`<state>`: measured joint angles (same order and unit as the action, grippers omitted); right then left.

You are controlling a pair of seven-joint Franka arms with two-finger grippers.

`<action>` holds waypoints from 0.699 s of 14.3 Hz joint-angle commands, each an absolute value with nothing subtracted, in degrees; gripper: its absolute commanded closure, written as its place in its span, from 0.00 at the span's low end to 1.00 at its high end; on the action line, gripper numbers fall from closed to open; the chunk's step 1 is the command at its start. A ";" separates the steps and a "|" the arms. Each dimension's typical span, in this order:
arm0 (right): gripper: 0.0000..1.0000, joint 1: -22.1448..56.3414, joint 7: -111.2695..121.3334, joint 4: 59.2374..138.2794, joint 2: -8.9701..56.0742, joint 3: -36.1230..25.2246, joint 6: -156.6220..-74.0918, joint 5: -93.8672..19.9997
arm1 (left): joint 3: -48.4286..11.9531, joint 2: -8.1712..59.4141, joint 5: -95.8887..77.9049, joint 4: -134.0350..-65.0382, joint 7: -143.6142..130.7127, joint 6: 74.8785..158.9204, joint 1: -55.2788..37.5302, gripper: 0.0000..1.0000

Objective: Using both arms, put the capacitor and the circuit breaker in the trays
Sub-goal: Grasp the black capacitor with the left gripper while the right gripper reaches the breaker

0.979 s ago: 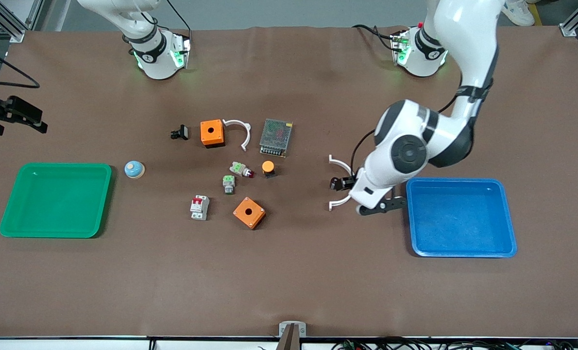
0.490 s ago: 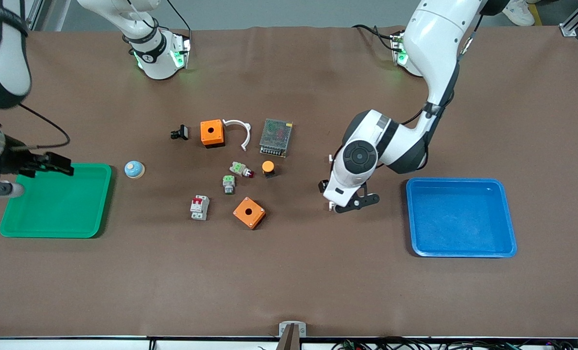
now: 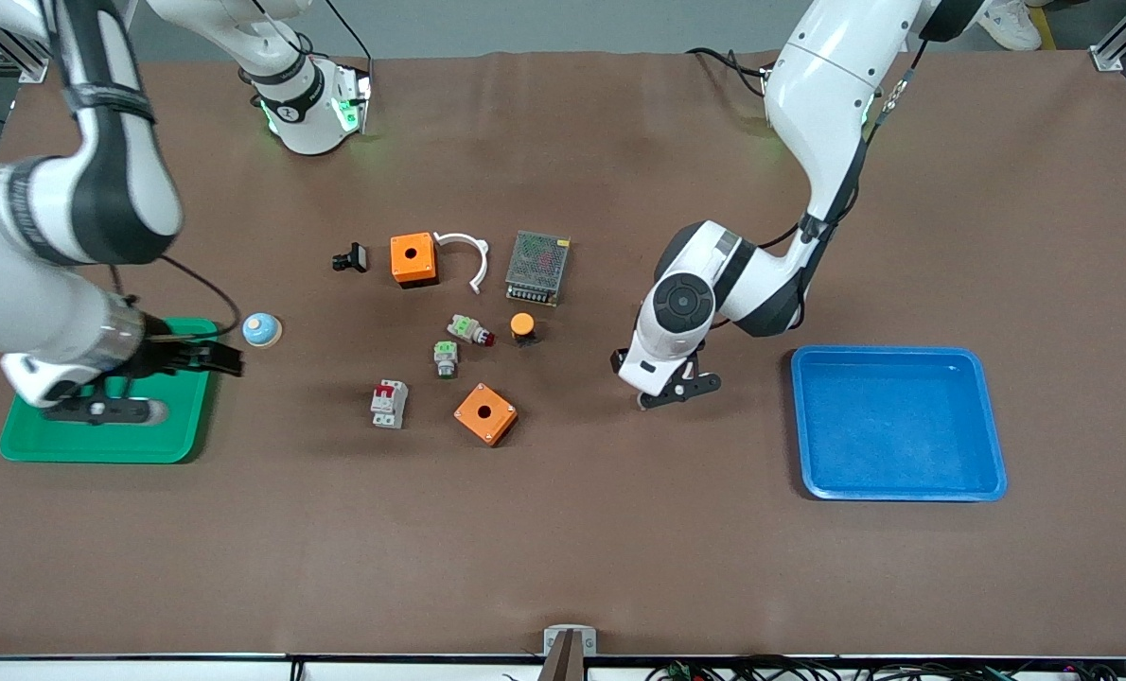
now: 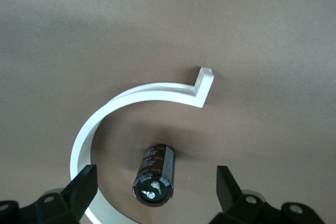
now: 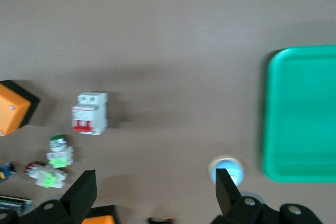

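Observation:
The capacitor [image 4: 154, 177], a small black cylinder with a silvery end, lies on the table inside a white C-shaped clip [image 4: 152, 94]. My left gripper [image 4: 156, 192] is open, with a finger on each side of the capacitor and clear of it. In the front view the left gripper [image 3: 659, 378] hides the capacitor. The circuit breaker [image 3: 389, 404], white-grey with red levers, lies among the parts and shows in the right wrist view [image 5: 90, 113]. My right gripper [image 3: 211, 359] is open and empty over the green tray's edge, apart from the breaker.
The green tray [image 3: 194, 416] is at the right arm's end and the blue tray [image 3: 904, 353] at the left arm's end. Two orange boxes [image 3: 413, 259] [image 3: 485, 413], a power supply [image 3: 537, 267], an orange-capped button [image 3: 522, 327], green-topped parts [image 3: 446, 357] and a blue dome [image 3: 261, 329] lie mid-table.
My left gripper has moved from beside the blue tray to over the clip and capacitor. My right arm has swung in from the table's edge to over the green tray.

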<state>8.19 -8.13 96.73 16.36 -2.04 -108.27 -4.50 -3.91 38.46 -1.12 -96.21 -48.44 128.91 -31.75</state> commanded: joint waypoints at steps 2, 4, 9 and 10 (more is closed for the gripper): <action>0.00 15.62 -17.12 99.48 19.33 -2.37 -113.36 -5.71 | -3.87 37.71 -0.17 -97.73 -50.97 130.96 -32.26 0.16; 0.00 18.10 -19.33 101.76 20.91 -2.37 -120.11 -5.63 | -4.13 37.71 -0.18 -97.82 -51.33 131.04 -32.26 0.34; 0.00 19.42 -18.72 102.22 28.46 -2.46 -131.81 -5.01 | -4.04 37.88 -0.18 -97.91 -51.33 131.22 -32.17 0.74; 0.00 19.51 -18.63 102.22 30.04 -2.46 -134.10 -4.75 | -4.13 37.71 -0.09 -98.17 -51.33 131.13 -32.17 0.78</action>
